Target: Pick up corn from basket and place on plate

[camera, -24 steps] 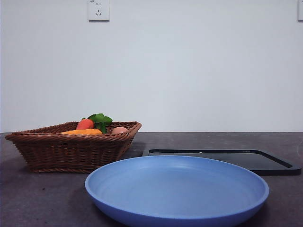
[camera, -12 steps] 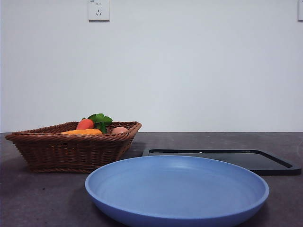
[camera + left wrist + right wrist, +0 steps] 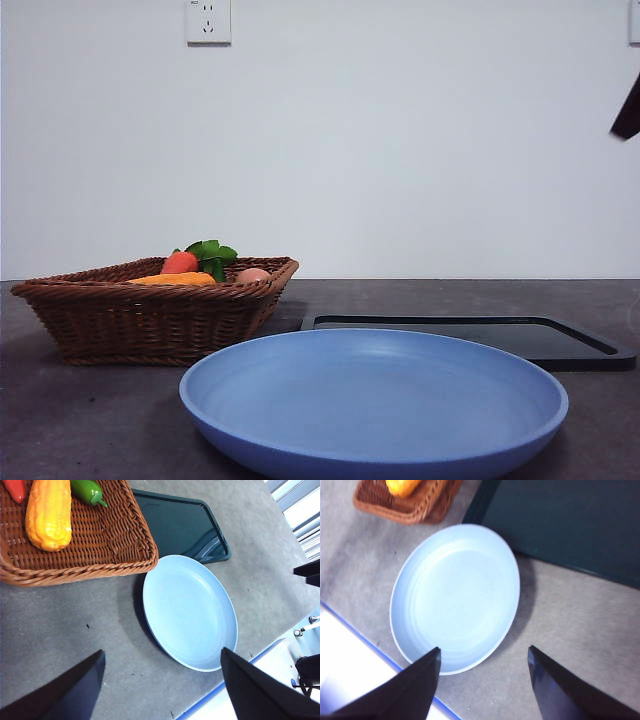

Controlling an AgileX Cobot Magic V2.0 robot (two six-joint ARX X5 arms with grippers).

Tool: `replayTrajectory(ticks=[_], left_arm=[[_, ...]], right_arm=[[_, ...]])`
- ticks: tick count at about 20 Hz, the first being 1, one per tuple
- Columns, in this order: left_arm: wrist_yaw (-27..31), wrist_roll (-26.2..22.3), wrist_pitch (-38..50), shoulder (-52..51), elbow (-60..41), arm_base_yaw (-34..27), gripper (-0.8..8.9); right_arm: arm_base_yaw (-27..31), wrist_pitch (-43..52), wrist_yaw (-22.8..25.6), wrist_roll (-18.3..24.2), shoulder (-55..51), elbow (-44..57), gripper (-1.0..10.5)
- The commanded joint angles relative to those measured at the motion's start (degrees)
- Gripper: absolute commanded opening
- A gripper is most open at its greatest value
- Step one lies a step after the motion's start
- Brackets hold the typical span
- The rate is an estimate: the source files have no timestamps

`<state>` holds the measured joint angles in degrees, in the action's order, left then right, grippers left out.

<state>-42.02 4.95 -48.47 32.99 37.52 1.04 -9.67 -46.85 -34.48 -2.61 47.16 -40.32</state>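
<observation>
Left wrist view: corn (image 3: 48,510) beyond left gripper (image 3: 162,680)

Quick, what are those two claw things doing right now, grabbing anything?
Left gripper: open, holding nothing, above the table near the plate.
Right gripper: open, holding nothing, above the table to the right of the plate.

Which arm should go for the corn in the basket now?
Left, probably. The left gripper is open with the corn in the basket large in its view; the right gripper hangs to the right of the plate, the basket farther off.
</observation>
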Motion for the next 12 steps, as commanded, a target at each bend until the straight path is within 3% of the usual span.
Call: replayTrajectory(ticks=[1, 12], left_arm=[[-0.3, -0.8, 0.4, 0.3, 1.1, 0.1, 3.78], [-0.3, -0.8, 0.4, 0.3, 1.1, 0.1, 3.78]], right_arm=[[-1.8, 3.3, 0.0, -1.5, 4.7, -1.0, 2.9], [-9.1, 17.6, 2.1, -1.9, 30.5, -1.0, 2.9]])
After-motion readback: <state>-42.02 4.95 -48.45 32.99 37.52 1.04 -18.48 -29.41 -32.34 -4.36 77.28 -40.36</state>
